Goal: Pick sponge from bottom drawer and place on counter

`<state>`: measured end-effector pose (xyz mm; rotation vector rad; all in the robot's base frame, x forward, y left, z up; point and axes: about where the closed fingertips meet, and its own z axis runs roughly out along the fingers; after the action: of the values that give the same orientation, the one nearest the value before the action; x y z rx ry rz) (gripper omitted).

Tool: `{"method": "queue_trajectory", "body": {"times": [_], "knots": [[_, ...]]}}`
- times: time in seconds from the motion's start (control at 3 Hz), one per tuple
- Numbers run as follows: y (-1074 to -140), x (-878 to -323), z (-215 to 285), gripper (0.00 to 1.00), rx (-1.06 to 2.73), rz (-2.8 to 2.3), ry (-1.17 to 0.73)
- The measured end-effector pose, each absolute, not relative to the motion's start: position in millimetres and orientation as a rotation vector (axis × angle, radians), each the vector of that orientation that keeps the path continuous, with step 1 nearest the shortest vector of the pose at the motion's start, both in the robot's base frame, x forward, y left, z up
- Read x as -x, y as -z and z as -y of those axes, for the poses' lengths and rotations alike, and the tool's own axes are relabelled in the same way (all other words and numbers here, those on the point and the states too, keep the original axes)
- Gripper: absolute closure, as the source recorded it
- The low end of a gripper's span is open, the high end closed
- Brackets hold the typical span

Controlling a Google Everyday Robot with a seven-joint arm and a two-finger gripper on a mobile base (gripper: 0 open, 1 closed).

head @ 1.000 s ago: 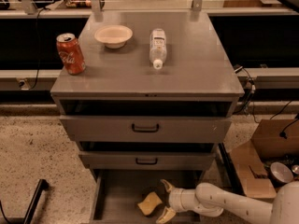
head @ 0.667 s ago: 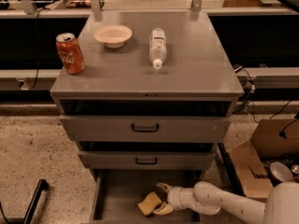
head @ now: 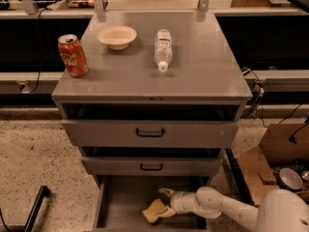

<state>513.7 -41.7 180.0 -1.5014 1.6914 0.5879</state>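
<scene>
The yellow sponge (head: 153, 210) lies on the floor of the pulled-out bottom drawer (head: 120, 202), near its middle. My gripper (head: 165, 202) reaches into the drawer from the right on a white arm. Its jaws are open, one finger (head: 166, 192) behind the sponge's right end and the other at its front right edge. The sponge rests on the drawer floor. The counter (head: 203, 66) is the grey cabinet top above.
On the counter stand a red soda can (head: 73, 55) at the left, a cream bowl (head: 117, 36) and a plastic bottle (head: 163, 49) lying on its side. Two upper drawers with dark handles are slightly open. A cardboard box (head: 275, 163) sits on the floor at the right.
My gripper has slid a little left toward the sponge, and its fingers have narrowed around the sponge's right end. The sponge has stayed on the drawer floor.
</scene>
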Motion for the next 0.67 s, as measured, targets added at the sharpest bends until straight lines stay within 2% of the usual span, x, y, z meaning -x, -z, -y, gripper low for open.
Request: {"method": "queue_trajectory", "body": {"times": [0.67], "knots": [[-129.7,-524.6,44.9,0.32,1.501,-1.752,-0.609]]}}
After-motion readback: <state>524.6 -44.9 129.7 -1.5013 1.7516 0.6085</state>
